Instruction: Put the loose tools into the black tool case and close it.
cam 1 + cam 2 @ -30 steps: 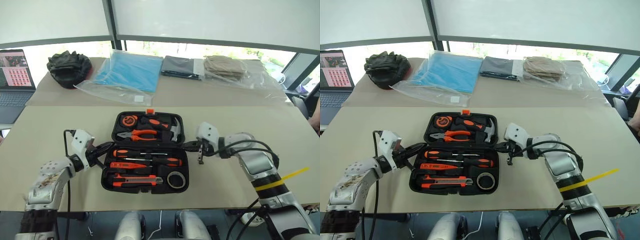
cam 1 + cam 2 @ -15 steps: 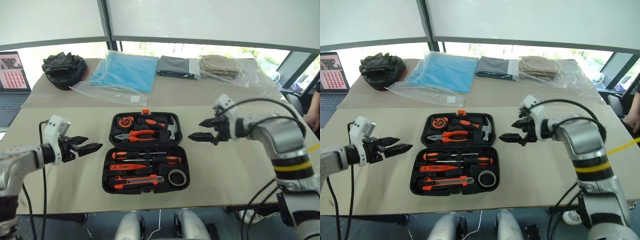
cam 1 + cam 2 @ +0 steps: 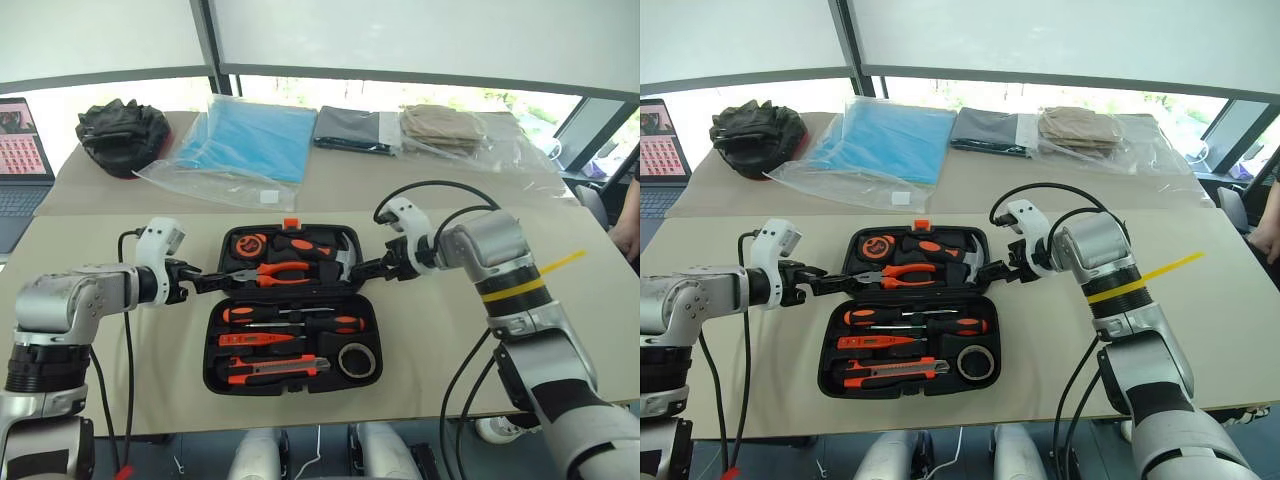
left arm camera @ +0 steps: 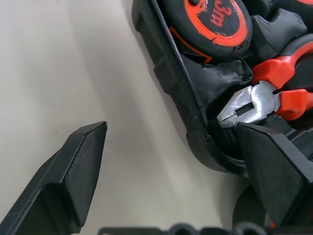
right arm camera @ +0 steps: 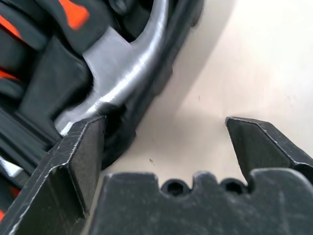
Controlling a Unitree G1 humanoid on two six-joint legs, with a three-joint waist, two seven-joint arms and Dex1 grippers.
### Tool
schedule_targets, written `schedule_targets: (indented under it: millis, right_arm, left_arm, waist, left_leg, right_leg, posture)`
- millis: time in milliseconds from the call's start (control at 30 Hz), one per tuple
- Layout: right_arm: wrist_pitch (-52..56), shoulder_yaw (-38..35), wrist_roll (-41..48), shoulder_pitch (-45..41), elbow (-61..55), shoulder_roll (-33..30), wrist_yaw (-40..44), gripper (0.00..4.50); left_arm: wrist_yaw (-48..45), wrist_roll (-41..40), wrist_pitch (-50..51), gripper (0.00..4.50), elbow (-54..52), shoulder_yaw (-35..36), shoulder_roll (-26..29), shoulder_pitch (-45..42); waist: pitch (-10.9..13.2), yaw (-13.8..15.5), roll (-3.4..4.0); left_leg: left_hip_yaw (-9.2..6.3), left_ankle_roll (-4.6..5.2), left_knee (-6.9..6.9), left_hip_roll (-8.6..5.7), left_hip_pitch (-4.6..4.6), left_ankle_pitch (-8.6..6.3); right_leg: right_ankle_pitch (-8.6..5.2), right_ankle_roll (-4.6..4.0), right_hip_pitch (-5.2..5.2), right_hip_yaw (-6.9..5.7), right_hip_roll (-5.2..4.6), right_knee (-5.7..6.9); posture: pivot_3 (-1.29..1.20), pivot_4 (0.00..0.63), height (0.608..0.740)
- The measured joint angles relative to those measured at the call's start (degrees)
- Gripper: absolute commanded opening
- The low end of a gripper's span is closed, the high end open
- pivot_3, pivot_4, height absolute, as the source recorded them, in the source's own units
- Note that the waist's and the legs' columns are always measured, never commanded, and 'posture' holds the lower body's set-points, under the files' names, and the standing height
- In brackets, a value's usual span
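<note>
Case (image 3: 290, 305) lay open mid-table, tools seated. Left gripper (image 3: 222, 281) and right gripper (image 3: 357, 268), both spread, straddled far half's side rims; hinge ran crosswise between arms.

The black tool case (image 3: 291, 311) lies open and flat on the bench. In its near half sit two screwdrivers (image 3: 290, 314), a slim orange tool (image 3: 262, 340), a utility knife (image 3: 275, 369) nearest, and a tape roll (image 3: 353, 359) at the right.

Head eyes overlook the table (image 3: 120, 380); wrist cameras closely share the tool case (image 3: 215, 375).
</note>
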Motion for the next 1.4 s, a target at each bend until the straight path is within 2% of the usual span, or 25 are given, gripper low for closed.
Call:
schedule_targets:
  millis: [33,67,100,133,300,367,467,500,733,800,933,967,1067,1133,1300,1367,1400]
  right_arm:
    - [0.00,0.44,0.00,-0.28,0.00,0.01,0.03,3.06]
    - [0.00,0.60,-0.01,-0.42,0.09,0.05,-0.01,2.90]
    - [0.03,0.66,0.00,-0.58,0.37,0.10,0.00,2.46]
    - [0.07,0.75,0.02,-0.85,0.75,0.32,0.01,2.07]
    - [0.18,1.49,0.04,-2.14,2.95,1.71,-0.16,0.29]
    - [0.98,0.47,0.44,-2.42,3.98,2.19,-0.21,0.01]
    - [2.28,-1.70,0.56,-2.98,6.53,3.34,-1.09,0.00]
    - [2.75,-2.07,0.56,-3.40,7.15,3.51,-1.39,0.00]
    - [2.25,-4.22,1.24,-1.31,4.13,3.44,-2.14,0.00]
    - [-2.14,-5.31,2.33,2.46,-0.81,2.86,-1.03,0.00]
    - [-15.78,-6.54,4.44,11.63,-13.49,-2.51,6.14,0.00]
    - [-21.36,-6.26,4.01,13.57,-16.23,-4.04,7.72,0.00]
    - [-35.61,-5.03,0.30,17.23,-19.15,-5.96,9.26,0.00]
    - [-54.53,-2.75,-5.97,21.84,-18.40,-8.06,9.53,0.00]
    - [-92.15,-0.26,-18.32,26.72,-9.54,-12.52,6.30,0.00]
    - [-100.86,-0.08,-21.74,27.71,-6.36,-12.74,3.70,0.00]
    - [-104.26,0.00,-23.26,28.22,-5.20,-12.84,2.29,0.00]
  left_arm:
    - [0.21,0.14,0.00,4.50,0.00,0.00,-0.16,0.02]
    - [0.33,0.23,-0.07,4.50,0.01,0.01,-0.30,0.05]
    - [0.58,0.25,-0.07,3.98,0.01,0.17,-0.54,0.05]
    - [0.91,0.25,-0.06,3.78,0.03,0.54,-1.06,0.05]
    - [2.30,0.34,-0.06,1.89,0.26,0.86,-2.94,-0.20]
    - [2.36,0.28,-0.30,1.33,0.57,1.16,-3.56,-0.20]
    - [2.57,0.12,-1.11,0.18,1.19,2.25,-5.28,-0.21]
    - [2.69,0.07,-1.27,0.06,1.51,2.64,-5.68,-0.27]
    - [1.88,-0.61,-8.34,0.06,2.49,7.23,-9.60,3.38]
    - [-0.35,-0.53,-13.23,0.06,0.54,8.40,-9.47,6.70]
    - [-6.36,1.75,-27.63,0.06,-3.35,9.84,-8.42,13.25]
    - [-7.77,3.80,-35.10,0.06,-3.12,9.75,-8.68,14.11]
    - [-10.13,9.03,-51.12,0.06,-1.05,9.35,-9.19,14.95]
    - [-12.77,16.11,-67.09,0.06,0.73,7.23,-7.17,18.43]
    - [-15.01,25.10,-93.00,0.06,4.75,5.14,-5.09,26.23]
    - [-14.77,26.74,-99.64,0.71,6.66,4.87,-4.67,28.29]
    - [-14.81,27.38,-102.08,0.88,7.56,4.80,-4.12,29.33]
  waist:
    - [0.00,-0.01,0.00]
    - [0.00,0.01,0.00]
    - [0.00,0.11,0.00]
    - [0.00,0.16,0.00]
    - [-0.02,0.15,-0.02]
    - [-0.03,0.09,-0.03]
    - [-0.03,0.07,-0.04]
    - [-0.04,0.08,-0.03]
    - [-0.03,0.04,-0.04]
    - [-0.02,-0.06,-0.05]
    - [0.01,-0.02,-0.04]
    - [0.02,0.07,-0.05]
    - [0.01,0.09,-0.05]
    - [0.01,0.04,-0.06]
    - [0.01,0.18,-0.04]
    - [0.02,0.21,-0.03]
    - [0.02,0.14,-0.03]
  left_leg:
    - [-0.01,0.28,0.00,0.00,0.02,-0.17]
    - [-0.01,0.30,0.00,0.00,0.05,-0.17]
    - [-0.02,0.30,0.00,-0.02,0.09,-0.18]
    - [-0.02,0.32,0.00,-0.04,0.16,-0.19]
    - [-0.04,0.25,0.02,-0.05,0.60,-0.11]
    - [-0.06,0.24,0.02,-0.02,0.85,-0.11]
    - [-0.08,0.25,0.01,-0.01,1.17,-0.12]
    - [-0.08,0.25,0.00,-0.02,1.21,-0.12]
    - [-0.11,0.22,-0.01,0.05,1.10,-0.10]
    - [-0.12,0.22,-0.02,0.07,0.91,-0.11]
    - [-0.06,0.01,-0.02,-0.01,-0.25,0.03]
    - [-0.04,-0.28,-0.02,-0.01,-0.47,0.20]
    - [0.07,-0.30,-0.02,-0.02,-0.61,0.22]
    - [0.21,0.20,-0.02,-0.04,-0.60,-0.08]
    - [0.34,0.49,0.00,-0.06,-0.32,-0.25]
    - [0.52,0.55,-0.01,-0.04,0.23,-0.30]
    - [0.56,0.57,-0.03,0.02,0.51,-0.34]
  right_leg:
    - [0.00,0.00,0.02,-0.01,0.00,0.00]
    - [0.00,0.00,0.05,-0.01,0.00,0.01]
    - [0.00,0.00,0.10,-0.04,-0.02,-0.02]
    - [0.00,0.00,0.14,-0.03,-0.04,-0.06]
    - [0.03,-0.05,0.42,0.02,-0.05,0.05]
    - [0.03,-0.07,0.68,0.02,-0.02,0.05]
    - [0.03,-0.07,1.02,0.02,-0.03,0.00]
    - [0.03,-0.07,1.04,0.03,-0.05,0.02]
    - [0.06,-0.11,0.92,0.03,-0.06,0.03]
    - [0.06,-0.11,0.75,0.02,-0.06,0.00]
    - [0.12,-0.09,-0.48,0.06,-0.05,0.07]
    - [0.12,-0.10,-0.71,0.03,-0.03,0.05]
    - [0.12,-0.10,-0.83,0.01,-0.02,-0.05]
    - [0.12,-0.09,-0.80,0.04,-0.06,-0.19]
    - [0.12,0.07,-0.53,0.07,-0.30,-0.31]
    - [0.07,0.11,0.06,0.00,-0.33,-0.36]
    - [0.03,0.10,0.32,0.01,-0.34,-0.36]
  posture:
    - [0.00,0.150,0.740]
    - [0.00,0.150,0.740]
    - [0.00,0.150,0.740]
    - [0.00,0.150,0.740]
    - [0.00,0.150,0.740]
    - [0.00,0.150,0.740]
    - [0.00,0.150,0.740]
    - [0.00,0.150,0.740]
    - [0.00,0.150,0.740]
    - [0.00,0.150,0.740]
    - [0.00,0.150,0.740]
    - [0.00,0.150,0.740]
    - [0.00,0.150,0.740]
    - [0.00,0.150,0.740]
    - [0.00,0.150,0.740]
    - [0.00,0.150,0.740]
    - [0.00,0.150,0.740]
